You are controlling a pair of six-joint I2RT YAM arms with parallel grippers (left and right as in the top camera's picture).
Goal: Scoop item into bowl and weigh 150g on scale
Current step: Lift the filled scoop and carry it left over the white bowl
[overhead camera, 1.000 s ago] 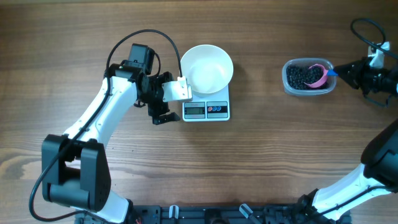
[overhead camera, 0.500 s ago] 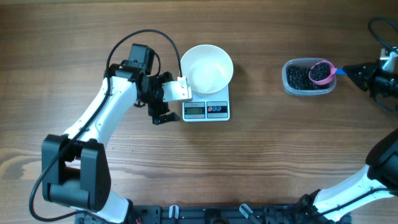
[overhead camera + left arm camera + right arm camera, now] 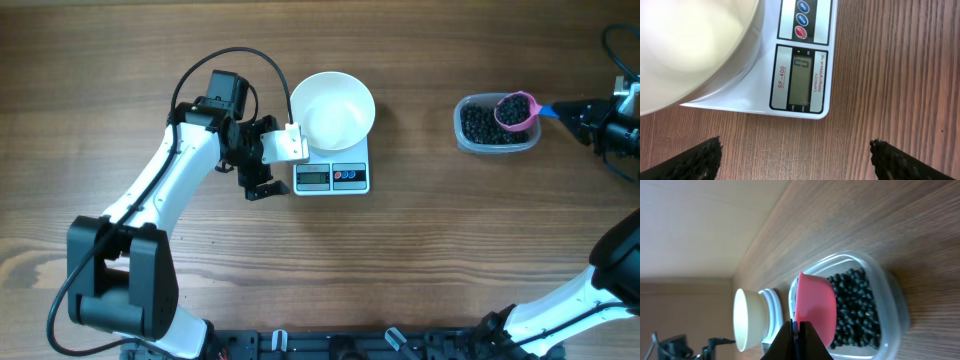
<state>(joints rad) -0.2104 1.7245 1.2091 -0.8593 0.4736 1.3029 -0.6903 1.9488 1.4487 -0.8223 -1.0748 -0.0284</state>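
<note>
An empty white bowl [image 3: 333, 110] sits on the white scale [image 3: 332, 176]. In the left wrist view the bowl [image 3: 685, 45] covers most of the scale [image 3: 805, 30], whose display shows 0. My left gripper [image 3: 272, 157] is open just left of the scale, with only bare wood between its fingertips [image 3: 705, 157]. My right gripper [image 3: 572, 112] is shut on the blue handle of a pink scoop [image 3: 516, 110]. The scoop is heaped with black beads [image 3: 515, 112] and hangs over the clear tub [image 3: 470, 135]. From the right wrist I see the scoop's underside [image 3: 812, 305] above the beads [image 3: 857, 305].
The clear plastic tub [image 3: 890, 300] of beads stands near the table's right end. Bare wood lies between the tub and the scale. A black cable [image 3: 230, 60] loops above the left arm.
The scoop came up out of the bead heap, levelled and filled, and now sits slightly higher over the tub. The left arm, bowl and scale did not move.
</note>
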